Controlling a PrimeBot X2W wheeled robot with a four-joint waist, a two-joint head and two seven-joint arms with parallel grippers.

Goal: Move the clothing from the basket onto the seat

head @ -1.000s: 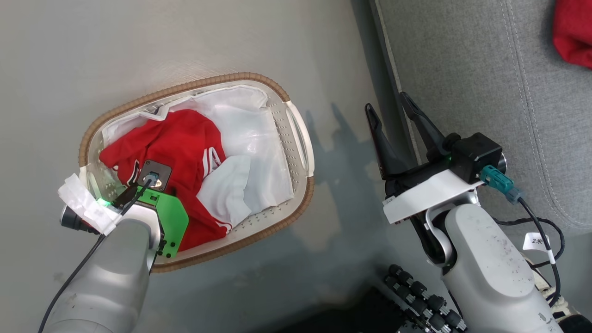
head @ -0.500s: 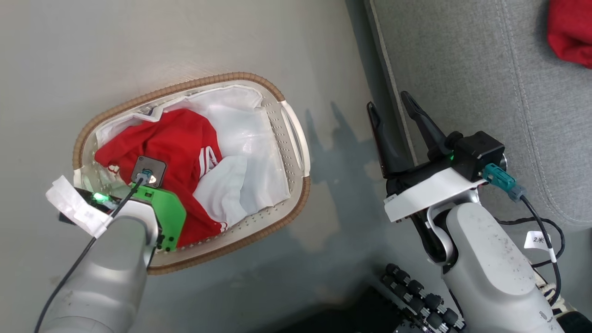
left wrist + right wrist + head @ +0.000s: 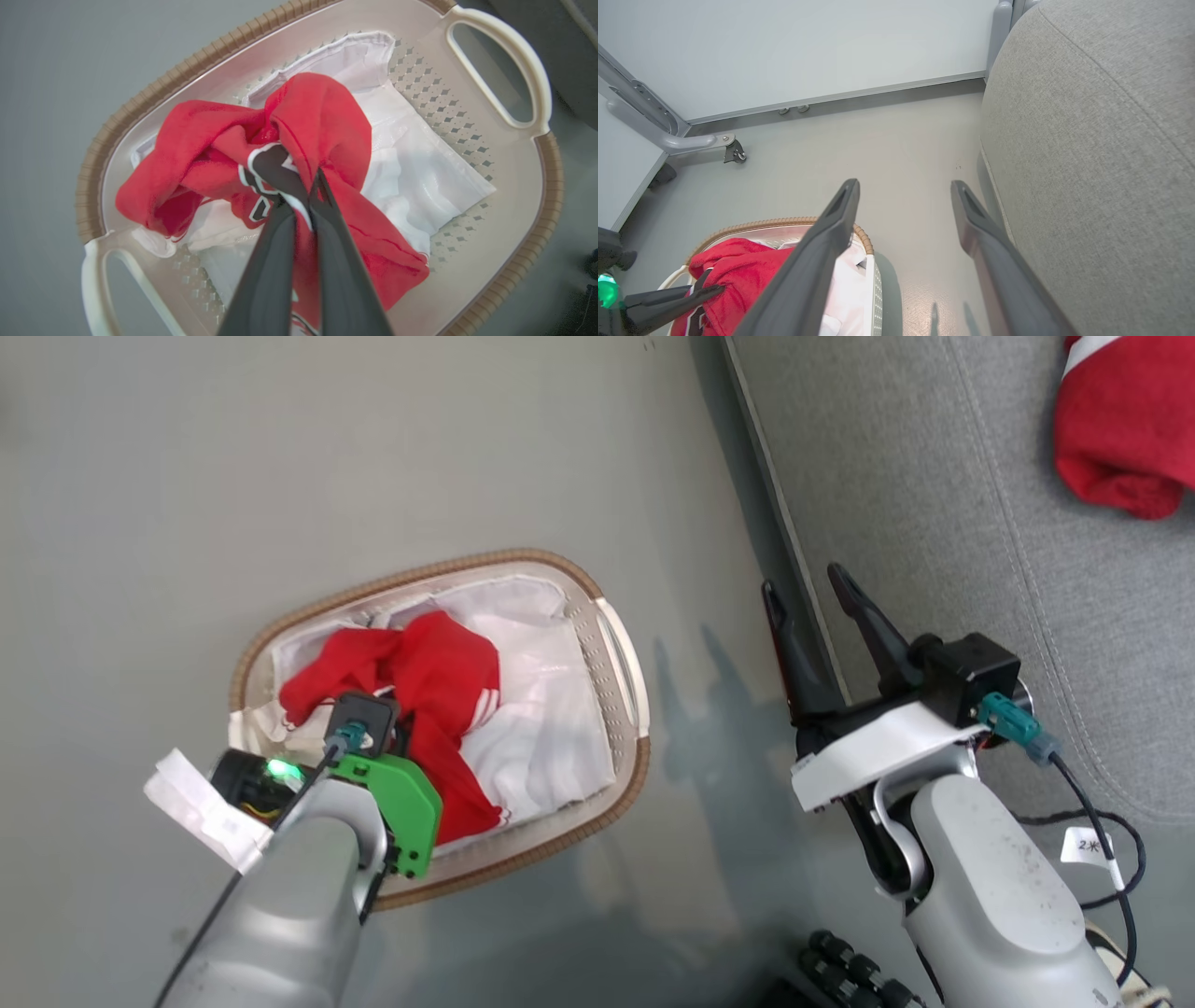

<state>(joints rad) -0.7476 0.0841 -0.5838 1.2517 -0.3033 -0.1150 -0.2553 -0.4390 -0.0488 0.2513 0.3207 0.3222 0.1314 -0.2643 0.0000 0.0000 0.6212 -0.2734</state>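
Head view: the basket (image 3: 611,616) sits on the floor (image 3: 280,448) at centre left; the seat (image 3: 915,523) fills the upper right, where one red garment (image 3: 1116,439) already lies; the right gripper (image 3: 805,583) hangs spread and empty at the seat's edge, out of the way.

Left wrist view: the left gripper (image 3: 302,189) is clenched on a bunched fold of the clothing (image 3: 322,112) at frame centre, peaked above the white liner (image 3: 420,172), inside the rim.

Right wrist view: bare floor lies between basket and seat; open room for the carry, I judge.

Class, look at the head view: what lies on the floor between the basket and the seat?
Nothing: the head view shows bare grey floor between the basket and the seat, with a shadow across it.
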